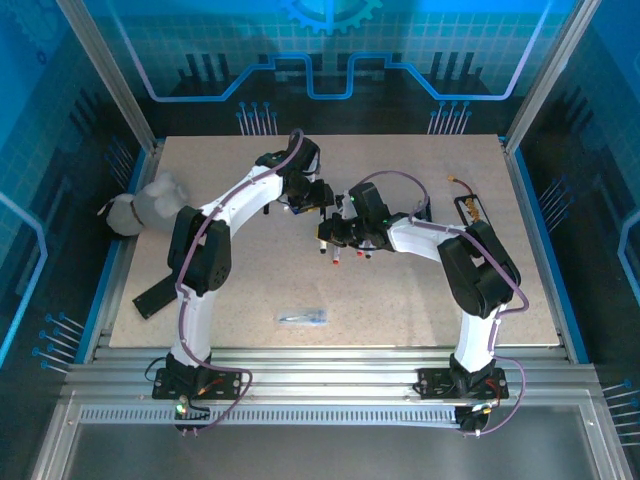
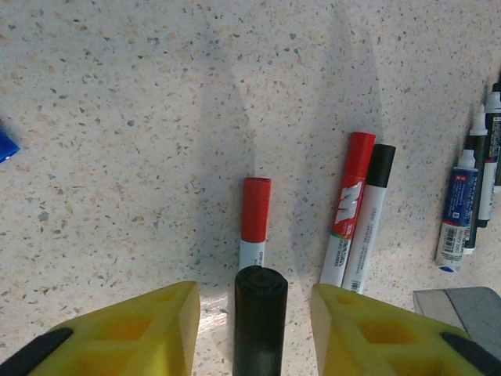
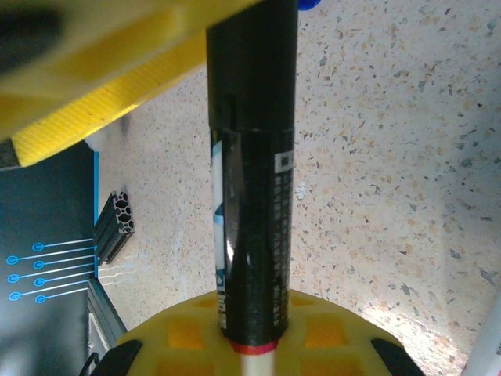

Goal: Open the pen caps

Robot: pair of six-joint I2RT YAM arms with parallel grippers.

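Note:
My right gripper [image 3: 250, 333] is shut on a black pen [image 3: 250, 204], its yellow fingers [image 3: 180, 333] clamped round the lower barrel. The pen's black cap [image 3: 252, 70] sits on its far end, which reaches between the fingers of my left gripper [image 2: 254, 309]. Those yellow fingers [image 2: 149, 329] stand open, with a gap on each side of the black cap [image 2: 261, 305]. On the table beyond lie a red-capped pen [image 2: 255, 211], a red pen [image 2: 350, 207] beside a black-capped one [image 2: 373, 211], and several more pens [image 2: 470, 196] at the right. In the top view both grippers [image 1: 312, 197] [image 1: 336, 228] meet mid-table.
A clear plastic wrapper [image 1: 303, 317] lies nearer the table's front edge. A white bundle [image 1: 145, 205] sits off the left edge and a black block [image 1: 160, 292] at the front left. A small orange-tipped item [image 1: 468, 208] lies at the right. A grey block [image 2: 462, 301] is close to my left gripper's right finger.

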